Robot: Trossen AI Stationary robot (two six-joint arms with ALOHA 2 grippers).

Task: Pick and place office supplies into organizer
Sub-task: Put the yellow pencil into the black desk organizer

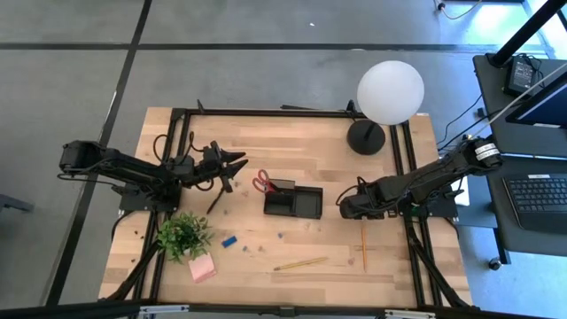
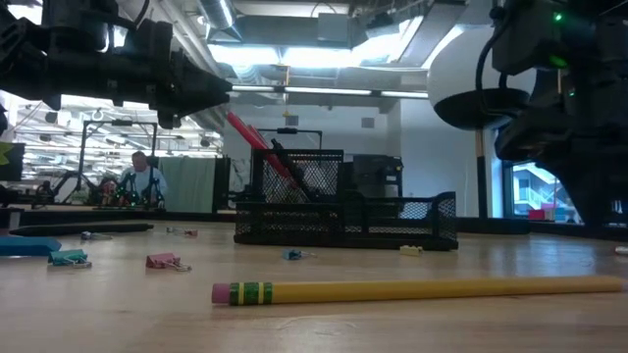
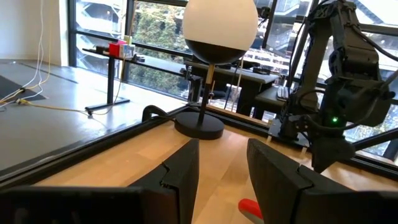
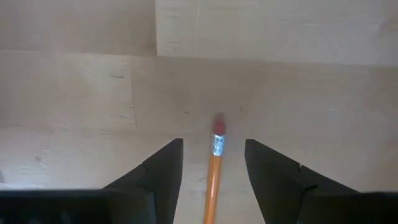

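My right claw (image 4: 211, 168) hangs over the pencil (image 4: 214, 177), jaws parted and empty, one finger either side of its eraser end, so closing after a short descent should catch it. On the table (image 1: 337, 151) that pencil lies at about five o'clock from the organizer (image 1: 292, 199), which already holds the red-handled scissors (image 1: 263, 182) leaning out at its nine o'clock end. A second pencil (image 1: 301, 263) lies at six o'clock. My left claw (image 1: 232, 164) waits at ten o'clock, parted, holding nothing.
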